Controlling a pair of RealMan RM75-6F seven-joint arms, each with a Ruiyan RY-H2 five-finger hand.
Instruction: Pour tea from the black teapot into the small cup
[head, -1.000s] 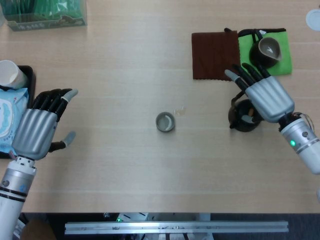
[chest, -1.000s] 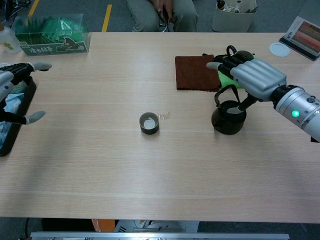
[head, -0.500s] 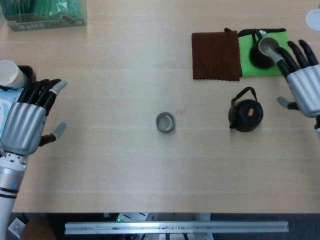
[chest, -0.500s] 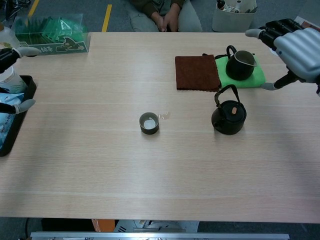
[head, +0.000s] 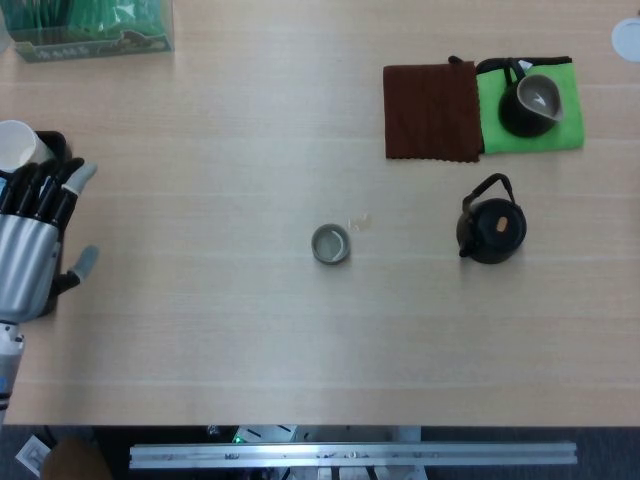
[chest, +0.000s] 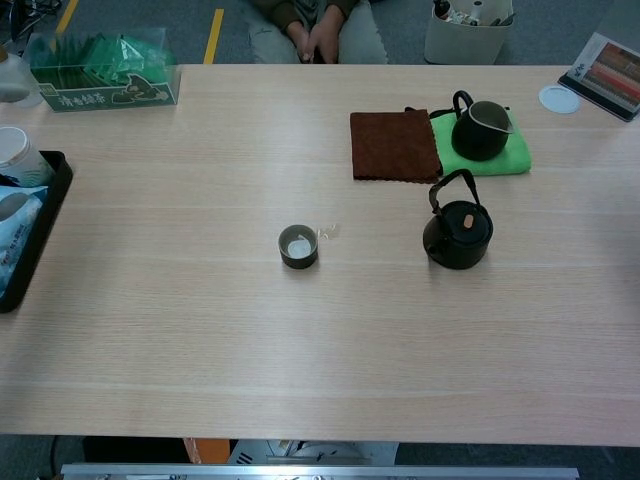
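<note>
A light wooden table (head: 200, 330) is carrying the items. The left hand (head: 30, 250) is hovering at its left edge, fingers spread and holding nothing, its forearm cut off by the frame. The black teapot (head: 492, 229) is standing upright right of the small cup (head: 330, 244), well apart; the cup's contents are indistinct.

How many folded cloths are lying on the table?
2: a brown cloth at the far right, and a green cloth touching its right edge, under a dark pitcher.
</note>
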